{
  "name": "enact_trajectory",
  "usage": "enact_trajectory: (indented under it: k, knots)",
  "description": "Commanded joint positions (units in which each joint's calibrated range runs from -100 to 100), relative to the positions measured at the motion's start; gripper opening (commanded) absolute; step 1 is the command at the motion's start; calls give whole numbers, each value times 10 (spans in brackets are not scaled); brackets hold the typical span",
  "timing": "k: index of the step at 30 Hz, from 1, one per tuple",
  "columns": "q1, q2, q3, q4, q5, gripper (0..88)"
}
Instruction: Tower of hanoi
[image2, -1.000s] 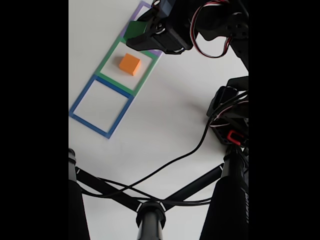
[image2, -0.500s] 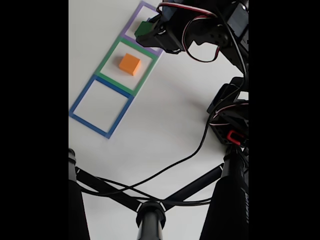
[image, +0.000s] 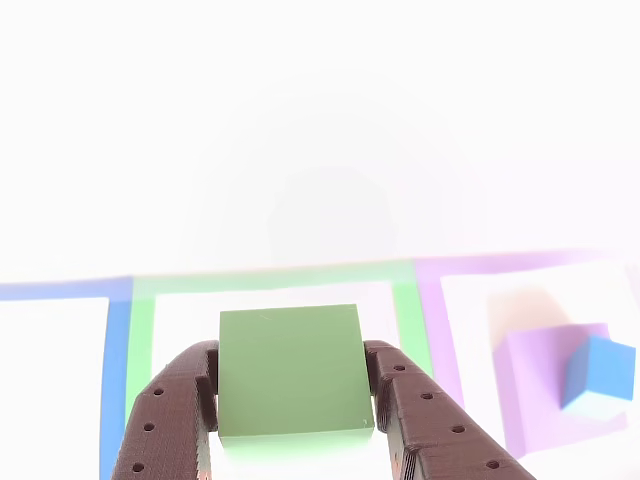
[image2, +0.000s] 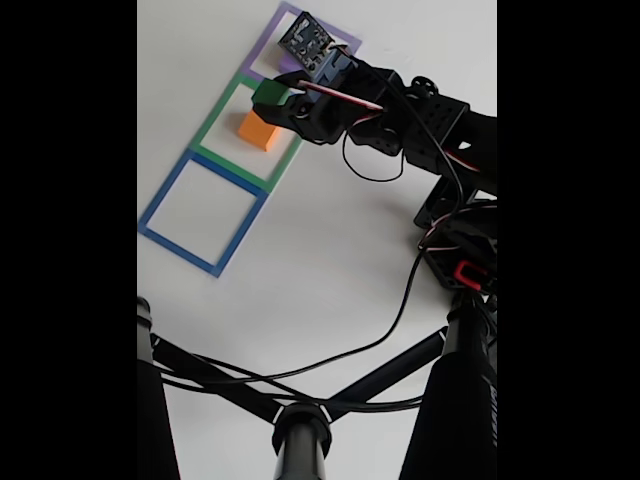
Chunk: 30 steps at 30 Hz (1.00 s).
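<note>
The green block (image: 290, 370) sits clamped between the two brown fingers (image: 170, 420) of the tool (image: 292, 425), flat face toward the other view's camera, edges square to the fingers. In the fixed view it hangs over the green outline (image2: 215, 130), just above the orange block (image2: 258, 131). A purple slab (image: 545, 375) carrying a blue cube (image: 600, 372) lies in the purple outline (image: 440, 300) on the white surface (image2: 330, 260).

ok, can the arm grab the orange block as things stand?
Probably not yet: the gripper is already shut on a green block, so its fingers are occupied. It hangs just above the orange block, with the purple slab and blue cube near it.
</note>
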<state>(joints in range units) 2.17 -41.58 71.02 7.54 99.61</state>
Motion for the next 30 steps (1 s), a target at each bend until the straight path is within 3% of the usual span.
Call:
enact_trajectory:
  k: [1, 15, 30]
  knots:
    - [-14, 49, 23, -139, 4, 41]
    - [-16, 205, 76, -360, 4, 41]
    - [-8, 338, 71, -499, 4, 41]
